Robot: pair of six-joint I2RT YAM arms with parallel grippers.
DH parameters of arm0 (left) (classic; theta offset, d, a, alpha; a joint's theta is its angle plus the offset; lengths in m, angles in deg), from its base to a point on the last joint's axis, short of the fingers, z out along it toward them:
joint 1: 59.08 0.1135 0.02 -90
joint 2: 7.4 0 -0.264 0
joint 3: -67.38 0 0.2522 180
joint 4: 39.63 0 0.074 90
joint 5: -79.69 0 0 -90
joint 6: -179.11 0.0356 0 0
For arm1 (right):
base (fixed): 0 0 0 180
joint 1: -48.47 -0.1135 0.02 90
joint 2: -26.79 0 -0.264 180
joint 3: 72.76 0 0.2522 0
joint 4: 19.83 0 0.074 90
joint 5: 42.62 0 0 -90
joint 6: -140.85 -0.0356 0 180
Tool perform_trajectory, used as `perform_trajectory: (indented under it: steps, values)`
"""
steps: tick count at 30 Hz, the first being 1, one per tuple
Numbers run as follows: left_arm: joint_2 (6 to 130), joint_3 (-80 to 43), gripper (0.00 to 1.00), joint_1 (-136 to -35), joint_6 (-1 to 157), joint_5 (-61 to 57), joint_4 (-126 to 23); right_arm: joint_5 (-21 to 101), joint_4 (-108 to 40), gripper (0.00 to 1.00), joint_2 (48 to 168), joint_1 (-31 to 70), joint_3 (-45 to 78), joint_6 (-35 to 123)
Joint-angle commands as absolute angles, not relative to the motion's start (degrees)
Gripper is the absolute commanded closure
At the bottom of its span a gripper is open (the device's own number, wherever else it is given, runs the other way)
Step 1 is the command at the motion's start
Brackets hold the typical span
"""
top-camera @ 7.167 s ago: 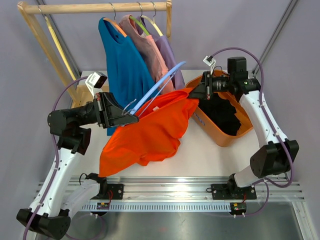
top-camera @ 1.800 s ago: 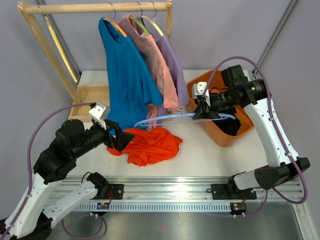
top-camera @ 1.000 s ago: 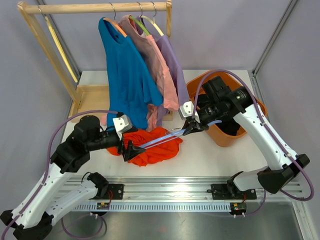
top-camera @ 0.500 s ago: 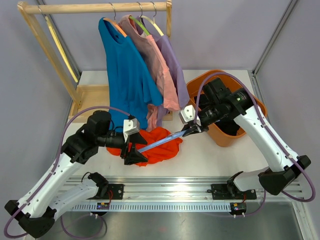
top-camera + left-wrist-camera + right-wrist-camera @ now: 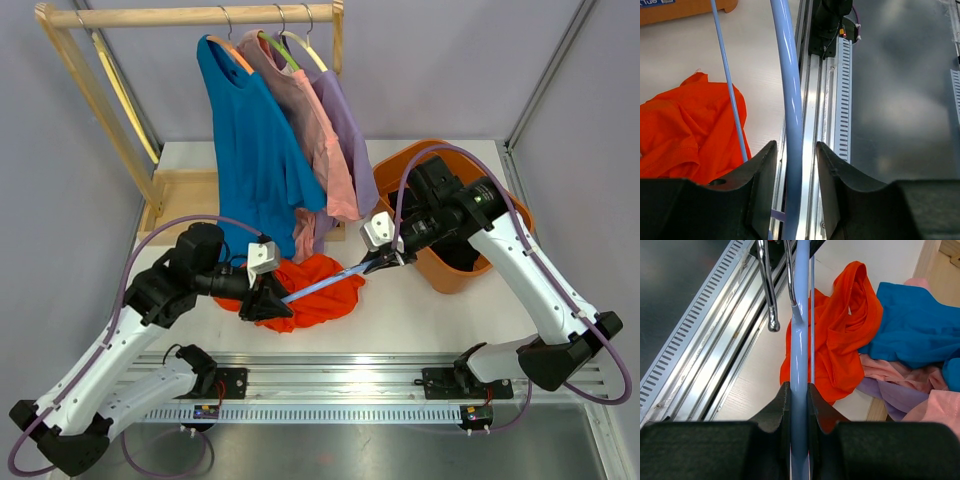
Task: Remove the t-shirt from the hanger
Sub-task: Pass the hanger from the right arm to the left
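One hanger (image 5: 320,284) stretched from the right claw (image 5: 378,262), pinching one end, to the left claw (image 5: 278,300), spread astride the other, above the shirt (image 5: 325,306) near the tabletop's (image 5: 420,320) front edge.

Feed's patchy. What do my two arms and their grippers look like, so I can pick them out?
The left arm and right arm have white link shells with black joints. A purple cable loops along each. The left gripper and right gripper are black, with two fingers, and a small white camera box sits on each wrist.
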State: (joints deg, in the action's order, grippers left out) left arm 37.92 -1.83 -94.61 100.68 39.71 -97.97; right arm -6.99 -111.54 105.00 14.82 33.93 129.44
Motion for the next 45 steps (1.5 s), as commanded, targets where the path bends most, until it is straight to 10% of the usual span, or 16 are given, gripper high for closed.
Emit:
perform_trajectory:
  steps: [1,8,20,35,45]
  values:
    - [38.39,-2.2,0.63,-94.41,101.86,41.89,-97.16,-10.19,-122.0,1.0,103.43,14.19,34.69,131.97]
    - [39.18,-2.72,1.0,-94.41,101.33,45.41,-98.48,-10.28,-119.73,1.0,102.55,13.93,33.2,131.8]
    - [38.66,-3.43,1.0,-94.41,84.56,57.01,-92.86,-8.96,-107.68,0.86,100.18,13.84,28.19,122.84]
    - [36.2,-5.88,1.0,-94.41,78.74,52.27,-98.29,-6.34,-96.61,0.19,98.69,14.02,32.23,105.61]
    - [35.67,-16.77,1.0,-94.41,83.66,41.64,-110.07,-2.81,-91.96,0.17,97.36,28.41,38.82,100.08]
